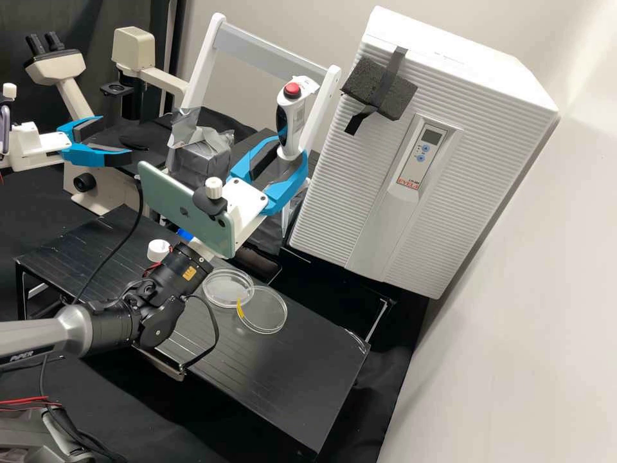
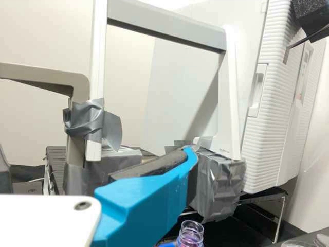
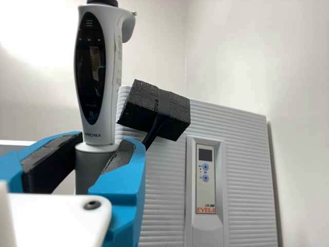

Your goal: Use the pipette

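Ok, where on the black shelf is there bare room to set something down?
The shelf is bare from the dishes to its front corner. The back-left corner by the microscope is free too, but a cable crosses it. Crowded: around the dishes beside the right arm, whose tool holds the pipette.

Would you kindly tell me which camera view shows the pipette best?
The right wrist view: the pipette stands close up, dark display panel clear, clamped between the right gripper's blue fingers. The high view shows it smaller, red button on top. The left wrist view faces the taped white frame.
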### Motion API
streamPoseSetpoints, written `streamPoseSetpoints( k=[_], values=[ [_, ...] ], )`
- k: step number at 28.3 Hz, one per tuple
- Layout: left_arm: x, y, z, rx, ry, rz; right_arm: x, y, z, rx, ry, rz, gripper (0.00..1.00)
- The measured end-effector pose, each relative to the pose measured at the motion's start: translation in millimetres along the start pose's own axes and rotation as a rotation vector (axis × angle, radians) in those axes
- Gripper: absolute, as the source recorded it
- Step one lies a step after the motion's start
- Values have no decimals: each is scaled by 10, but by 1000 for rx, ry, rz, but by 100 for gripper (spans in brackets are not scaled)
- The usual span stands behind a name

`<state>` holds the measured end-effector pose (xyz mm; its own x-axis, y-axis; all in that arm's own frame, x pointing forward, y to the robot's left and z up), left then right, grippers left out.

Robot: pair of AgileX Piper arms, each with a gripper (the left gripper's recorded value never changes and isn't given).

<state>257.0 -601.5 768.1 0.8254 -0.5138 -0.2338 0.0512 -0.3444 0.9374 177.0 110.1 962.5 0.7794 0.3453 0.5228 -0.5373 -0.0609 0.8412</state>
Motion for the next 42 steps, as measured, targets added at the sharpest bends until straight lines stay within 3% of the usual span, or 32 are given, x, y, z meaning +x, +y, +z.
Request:
streamPoseSetpoints(
  k=[5,7,12,16,18,22,27,29,31,33,35,37,39,40,41,42],
  values=[
    [0,0,0,0,0,0,10,-27,21,54,-6,-12,0],
    [0,0,0,0,0,0,20,-71,28,110,-4,-33,0],
    [0,1,-2,-2,2,1,49,-281,18,274,10,-135,0],
    [1,-3,8,-4,0,0,29,-410,23,312,13,-204,0],
    [2,-9,23,-6,-4,-1,22,-427,30,316,10,-213,0],
    [2,-15,37,-7,-8,-3,17,-457,15,357,10,-228,0],
    [2,-14,35,-9,-6,-2,18,-461,19,357,9,-229,0],
    [2,-14,35,-9,-6,-2,18,-461,19,342,11,-229,0],
    [2,-14,35,6,-6,-2,19,-469,20,336,11,-232,0],
    [2,-14,35,11,-6,-1,21,-484,25,309,13,-237,0],
    [2,-14,35,11,-6,-1,21,-498,43,258,4,-245,0],
    [2,-14,35,11,-6,-1,44,-518,35,234,-13,-243,0],
    [2,-14,35,11,-6,-1,199,-605,-88,241,-31,-237,0],
    [2,-14,35,11,-6,-1,300,-639,-153,233,-31,-236,0],
    [2,-14,35,11,-6,-1,409,-683,-246,246,-26,-234,0],
    [2,-14,35,11,-6,-1,497,-728,-318,235,-33,-239,0]
  ],
)
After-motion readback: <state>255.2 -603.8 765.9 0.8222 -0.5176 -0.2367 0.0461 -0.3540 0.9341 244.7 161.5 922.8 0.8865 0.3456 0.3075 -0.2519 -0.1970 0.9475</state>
